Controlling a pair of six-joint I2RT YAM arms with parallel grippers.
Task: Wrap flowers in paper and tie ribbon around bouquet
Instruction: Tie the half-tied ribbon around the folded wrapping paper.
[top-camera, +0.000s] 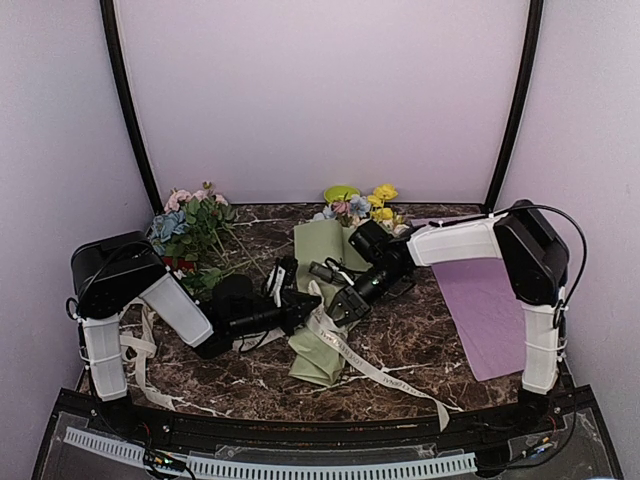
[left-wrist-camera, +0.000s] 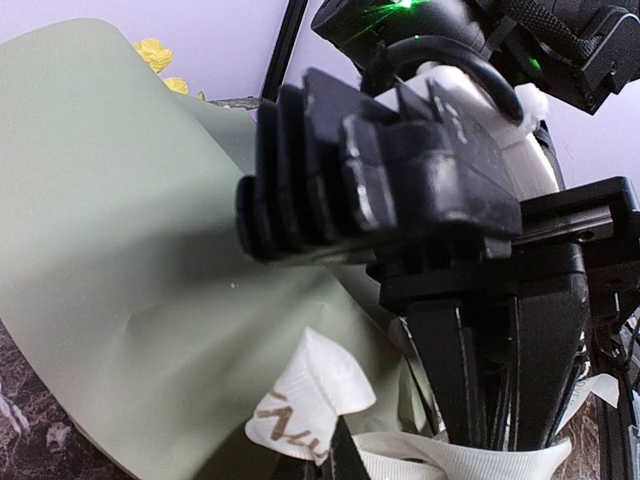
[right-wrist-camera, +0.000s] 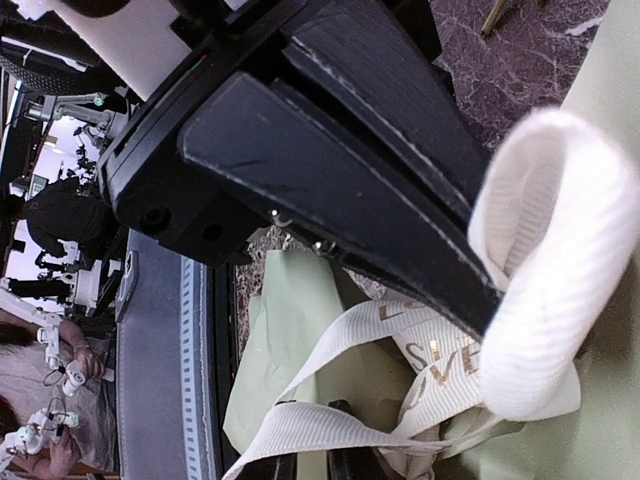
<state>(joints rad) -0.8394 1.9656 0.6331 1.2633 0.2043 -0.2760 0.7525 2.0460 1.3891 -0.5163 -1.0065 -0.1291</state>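
Right wrist view: left tool (right-wrist-camera: 478, 285) clamps ribbon (right-wrist-camera: 545, 240) loop against bouquet (right-wrist-camera: 290, 350); right tool (left-wrist-camera: 498, 440) state unclear.

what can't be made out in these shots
Top view: the ribbon crossing on the bouquet, hidden under the left tool and right tool.
Left wrist view: the right tool's tips, lost behind ribbon at the bottom edge; open or shut is unclear.
Right wrist view: the ribbon's lettering, folded and blurred.

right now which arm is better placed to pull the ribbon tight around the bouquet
Left, probably. The left gripper is shut on a loop of the ribbon beside the bouquet, so it could just draw back. The right gripper points at the ribbon, but whether it grips is unclear.
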